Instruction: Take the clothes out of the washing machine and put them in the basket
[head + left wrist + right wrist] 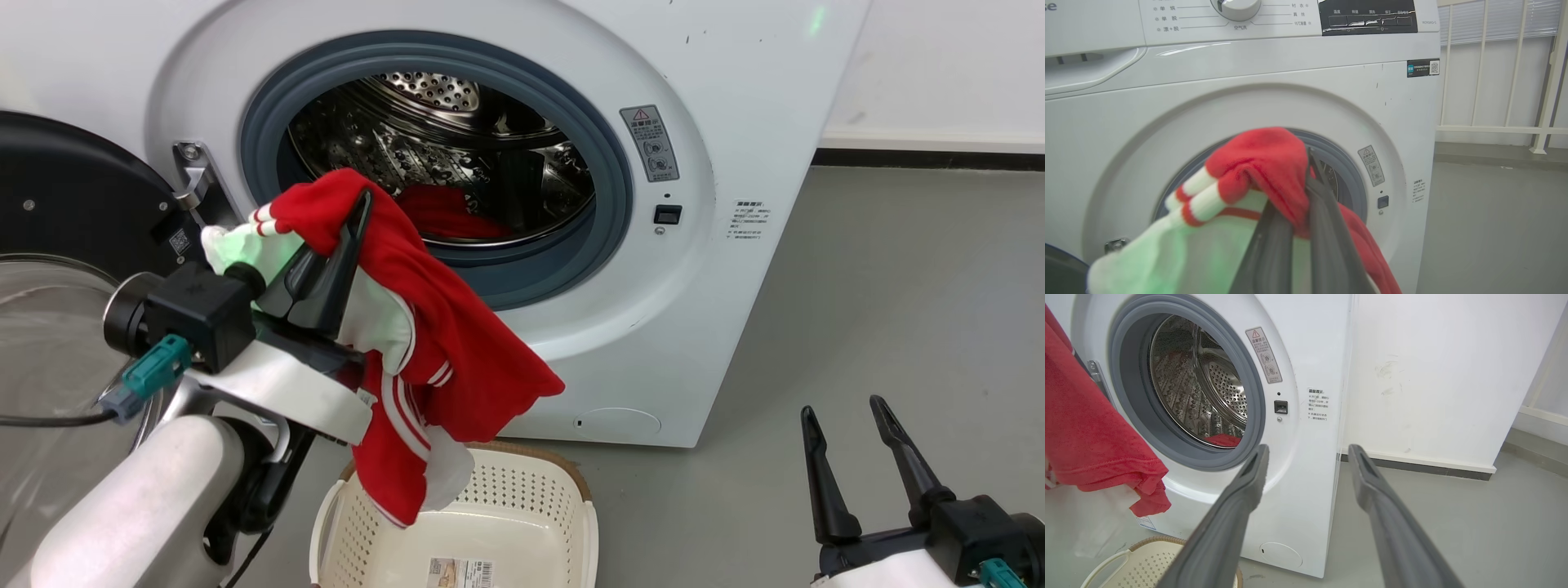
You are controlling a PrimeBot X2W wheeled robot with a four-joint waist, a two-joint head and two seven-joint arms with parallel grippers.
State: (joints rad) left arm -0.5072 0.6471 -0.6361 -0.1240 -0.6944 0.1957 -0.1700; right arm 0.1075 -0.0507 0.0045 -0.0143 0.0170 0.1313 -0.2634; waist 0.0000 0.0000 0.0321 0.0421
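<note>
Cloth hangs from my left pincer [359, 204]: the two dark fingers are pressed together on the banded garment [457, 343], red with broad white bands and thin white stripes. The grip is near the garment's top, in front of the lower left of the washer's opening. From there the cloth hangs behind the gripper and falls in a long red fold down and to the right. In the head view its lowest end overlaps the left part of the basket [584, 490]; I cannot tell whether it touches.

My right pincer [842, 408] is low on the right, fingers spread wide with nothing between them, well apart from the cloth.

The basket stands on the floor [898, 286] just in front of the washer [735, 98], its brown rim near the machine's foot and a label sticker [461, 572] on its bottom. No garment lies on its bottom where I can see it.

The door [65, 188] is swung open to the left. Behind the grey ring [608, 163], the steel drum [424, 86] holds a second red garment [445, 214], lying low at the front of the drum. A white wall [1433, 375] stands behind, to the right.
</note>
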